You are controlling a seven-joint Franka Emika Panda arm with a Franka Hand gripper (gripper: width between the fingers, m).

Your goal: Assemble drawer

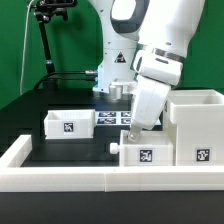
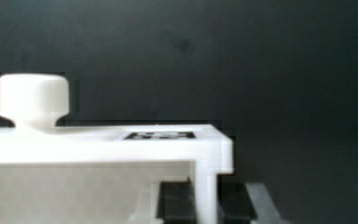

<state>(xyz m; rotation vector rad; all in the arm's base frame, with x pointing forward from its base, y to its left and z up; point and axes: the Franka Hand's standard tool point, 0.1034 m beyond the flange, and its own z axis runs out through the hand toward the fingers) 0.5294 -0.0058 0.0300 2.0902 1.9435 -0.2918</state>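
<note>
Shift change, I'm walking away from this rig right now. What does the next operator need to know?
Gripper: lowered onto the near tray; I cannot tell whether the jaws are closed on it.
Near tray: beside the housing, with its knob toward the exterior view's left.
Second tray: lying alone at the exterior view's left.
Done: no tray is in the housing yet.
Left: insert both trays.

green backdrop (image 1: 75, 30) behind a black tabletop (image 1: 25, 115); a dark stand (image 1: 43, 45) at the rear.
</note>
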